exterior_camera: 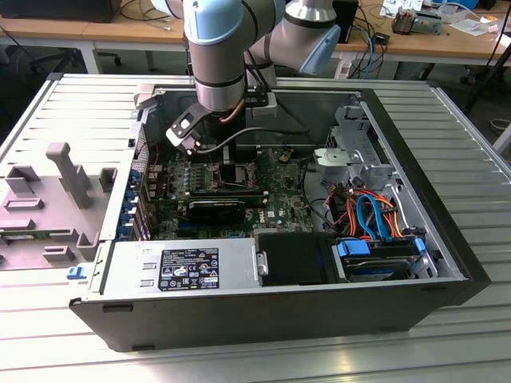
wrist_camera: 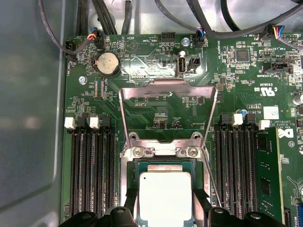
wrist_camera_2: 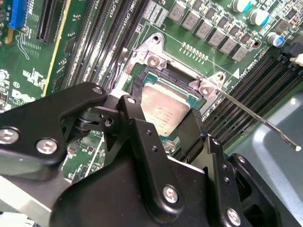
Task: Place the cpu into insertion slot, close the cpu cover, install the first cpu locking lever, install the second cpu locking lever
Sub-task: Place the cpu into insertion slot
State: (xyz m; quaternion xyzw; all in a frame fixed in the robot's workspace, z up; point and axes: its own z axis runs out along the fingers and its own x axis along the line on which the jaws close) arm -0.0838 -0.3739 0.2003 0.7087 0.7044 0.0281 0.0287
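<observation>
Cpu [wrist_camera: 165, 198] in jaws, cpu cover [wrist_camera: 168, 89] open

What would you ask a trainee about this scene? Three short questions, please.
1. True or false: the metal cover stands open.
2. Which thing is the pincer nearest to? A) the round battery B) the silver chip C) the blue cables
3. Fill in: the board under it all is coloured ____.
Key: 1 true; 2 B; 3 green.
</observation>
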